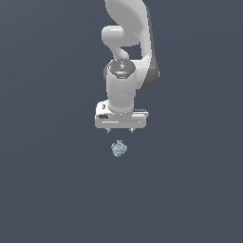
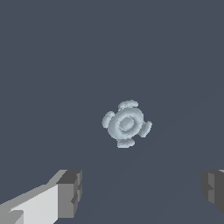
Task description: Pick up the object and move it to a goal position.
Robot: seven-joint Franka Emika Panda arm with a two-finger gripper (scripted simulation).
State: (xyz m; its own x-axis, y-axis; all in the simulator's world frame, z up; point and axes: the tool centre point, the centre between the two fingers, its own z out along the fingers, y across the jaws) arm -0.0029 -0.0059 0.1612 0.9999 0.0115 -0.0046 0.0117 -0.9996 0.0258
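The object [image 1: 119, 148] is a small, lumpy, pale blue-grey thing lying on the dark grey floor. In the wrist view the object [image 2: 126, 124] shows as a round hub with lobes around it. My white gripper [image 1: 120, 128] hangs just above and behind it in the exterior view, with only its short fingertips showing under the hand. In the wrist view the gripper [image 2: 142, 192] is open and empty; its two grey fingertips [image 2: 71, 192] stand wide apart, clear of the object.
The white arm [image 1: 128, 33] rises from the gripper out of the exterior view's top edge. The dark grey floor [image 1: 47, 190] is all else in view.
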